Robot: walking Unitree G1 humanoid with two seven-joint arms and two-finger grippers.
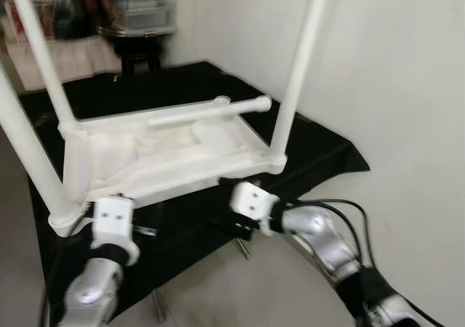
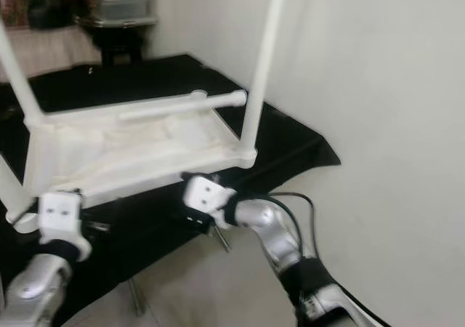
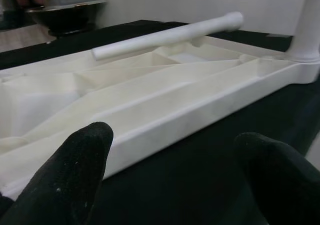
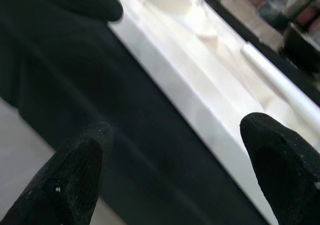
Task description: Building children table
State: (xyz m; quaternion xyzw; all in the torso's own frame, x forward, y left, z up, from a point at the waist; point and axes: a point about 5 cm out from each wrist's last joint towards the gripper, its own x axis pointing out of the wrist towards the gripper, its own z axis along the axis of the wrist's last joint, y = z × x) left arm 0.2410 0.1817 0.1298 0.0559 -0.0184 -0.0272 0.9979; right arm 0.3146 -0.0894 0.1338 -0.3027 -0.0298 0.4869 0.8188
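Observation:
A white plastic children's table (image 1: 174, 160) lies upside down on a black cloth (image 1: 320, 152). Three white legs stand upright in its corners: one at the near right (image 1: 296, 73), one at the far left (image 1: 40, 51), one at the near left (image 1: 29, 160). A loose leg (image 1: 211, 113) lies across the ribbed underside. My left gripper (image 3: 172, 185) is open just in front of the table's near edge, by the near left corner. My right gripper (image 4: 175, 175) is also open, low over the cloth before the near edge, towards the right corner. Neither holds anything.
A white wall (image 1: 399, 87) runs close along the right side. A dark stool with a clear container (image 1: 138, 18) stands at the back. Metal legs of the cloth-covered stand (image 1: 243, 248) show over the pale floor. A black cable (image 1: 341, 207) loops by my right arm.

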